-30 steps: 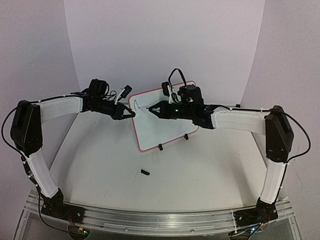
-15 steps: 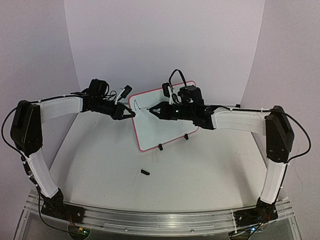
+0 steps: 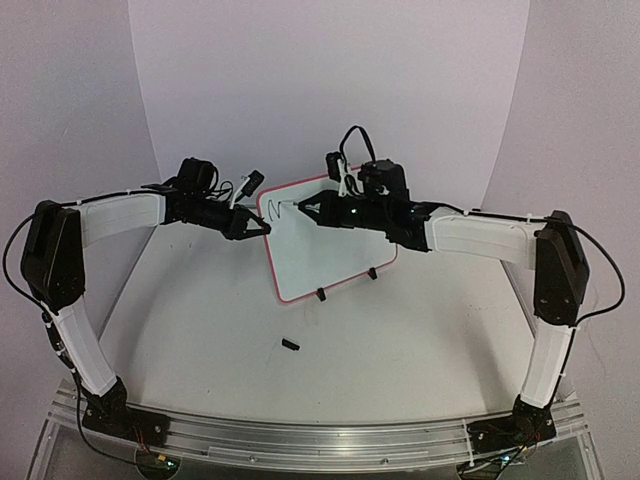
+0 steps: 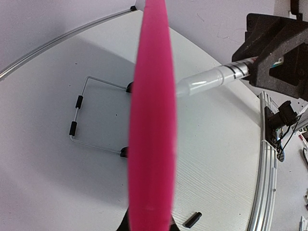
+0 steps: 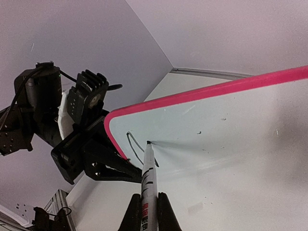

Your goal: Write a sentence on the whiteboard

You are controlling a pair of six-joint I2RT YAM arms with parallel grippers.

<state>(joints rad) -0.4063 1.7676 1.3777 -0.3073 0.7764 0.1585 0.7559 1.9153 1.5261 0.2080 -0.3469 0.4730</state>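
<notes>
The whiteboard (image 3: 330, 255), white with a red-pink frame, stands tilted on small black feet at mid table. My left gripper (image 3: 263, 229) is shut on its left frame edge (image 4: 153, 120), which fills the left wrist view. My right gripper (image 3: 318, 210) is shut on a black-and-white marker pen (image 5: 148, 187). The pen's tip touches the board (image 5: 231, 144) near its top left corner. Of the sentence, only a few thin black strokes (image 5: 136, 147) show, just left of the tip. The pen (image 4: 211, 81) also shows in the left wrist view.
A small black marker cap (image 3: 291, 346) lies on the table in front of the board, also the cap (image 4: 193, 219) in the left wrist view. The board's wire stand (image 4: 77, 115) rests behind it. Flat white walls enclose the table at the back.
My right gripper has moved the pen tip up and slightly right on the board, adding to the strokes. The left arm and the board have not moved.
</notes>
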